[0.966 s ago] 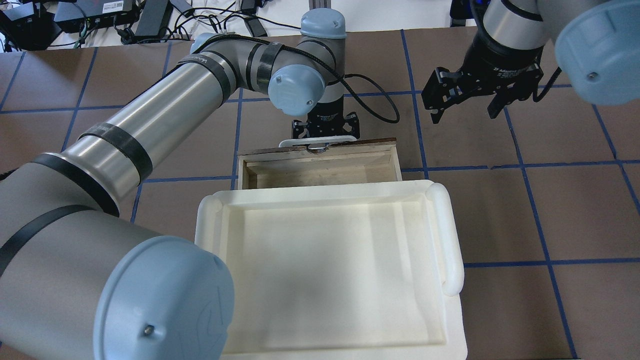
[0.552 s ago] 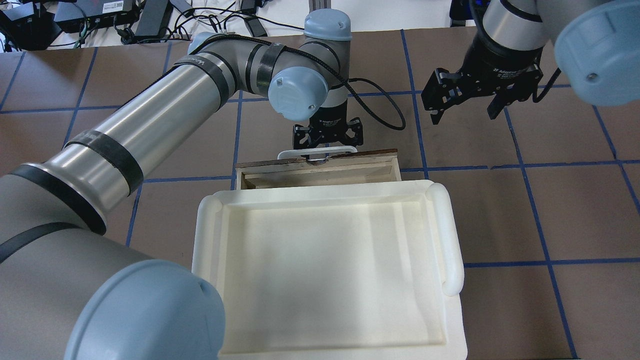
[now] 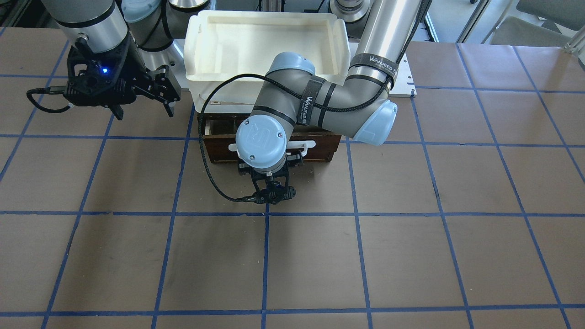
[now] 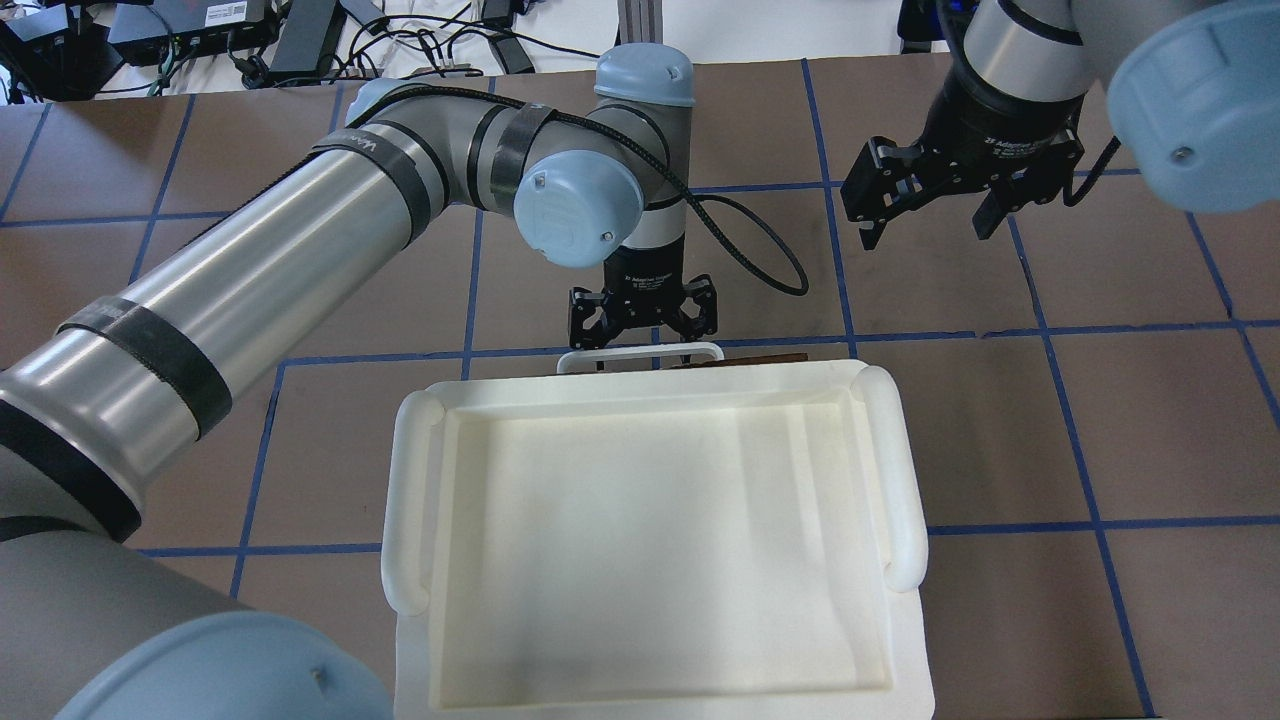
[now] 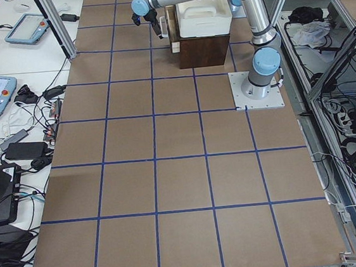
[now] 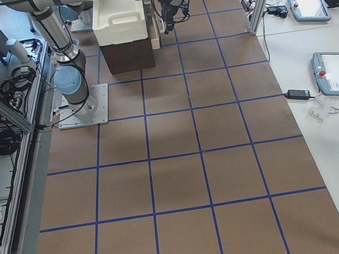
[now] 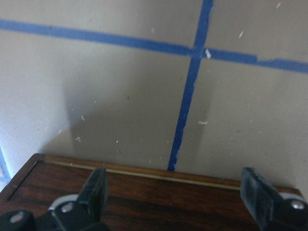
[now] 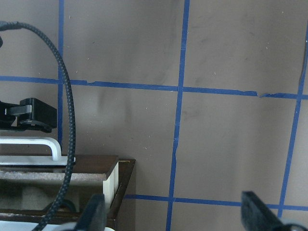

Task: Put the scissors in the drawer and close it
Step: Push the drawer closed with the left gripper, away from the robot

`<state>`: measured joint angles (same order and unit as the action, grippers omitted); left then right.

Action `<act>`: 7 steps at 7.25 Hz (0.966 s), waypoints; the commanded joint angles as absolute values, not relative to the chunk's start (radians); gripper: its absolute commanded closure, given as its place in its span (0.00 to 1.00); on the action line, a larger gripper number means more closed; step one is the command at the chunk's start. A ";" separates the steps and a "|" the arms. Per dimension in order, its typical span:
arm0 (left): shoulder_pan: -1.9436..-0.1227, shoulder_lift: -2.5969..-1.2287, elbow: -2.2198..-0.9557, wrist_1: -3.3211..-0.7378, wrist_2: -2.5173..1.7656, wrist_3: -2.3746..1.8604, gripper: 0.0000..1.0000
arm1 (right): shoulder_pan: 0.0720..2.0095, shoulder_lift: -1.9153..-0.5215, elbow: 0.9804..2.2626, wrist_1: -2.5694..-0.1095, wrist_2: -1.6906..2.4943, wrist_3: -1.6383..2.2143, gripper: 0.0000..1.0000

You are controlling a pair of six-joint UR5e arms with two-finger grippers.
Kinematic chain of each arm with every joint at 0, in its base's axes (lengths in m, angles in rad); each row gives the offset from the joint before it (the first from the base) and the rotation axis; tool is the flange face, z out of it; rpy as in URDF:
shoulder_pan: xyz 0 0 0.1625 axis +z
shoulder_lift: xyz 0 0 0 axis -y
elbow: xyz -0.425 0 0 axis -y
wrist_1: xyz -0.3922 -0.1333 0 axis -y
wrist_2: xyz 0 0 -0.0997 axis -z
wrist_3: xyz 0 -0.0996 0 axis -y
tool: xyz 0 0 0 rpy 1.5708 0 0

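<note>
My left fingers (image 7: 95,190) stand wide apart, empty, at the drawer (image 3: 320,150) front; its white handle (image 4: 640,352) runs crosswise to my push, which I think goes toward my base; the scissors I cannot see, probably inside; right fingers (image 4: 870,215) spread, empty, farther off.

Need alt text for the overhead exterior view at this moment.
The left gripper, jaws open, sits just beyond the white bar handle of the drawer, which shows only a thin dark edge past the white tray filling the centre. The right gripper hangs open above the table at upper right; no scissors are visible.
</note>
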<state>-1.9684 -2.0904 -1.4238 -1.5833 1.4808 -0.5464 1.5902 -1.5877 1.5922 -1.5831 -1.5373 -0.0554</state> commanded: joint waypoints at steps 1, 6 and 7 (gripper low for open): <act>-2.011 -2.071 -1.468 -1.601 1.465 -0.625 0.00 | 1.591 -1.588 1.592 -1.583 -1.537 -0.055 0.00; -1.956 -2.065 -1.453 -1.508 1.471 -0.604 0.00 | 1.591 -1.588 1.592 -1.583 -1.537 -0.057 0.00; -1.956 -2.048 -1.448 -1.459 1.470 -0.556 0.00 | 1.591 -1.588 1.592 -1.583 -1.537 -0.055 0.00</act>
<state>-1.9682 -2.0609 -1.4537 -1.5135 1.4708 -0.5970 1.5906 -1.5877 1.5923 -1.5831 -1.5370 -0.0563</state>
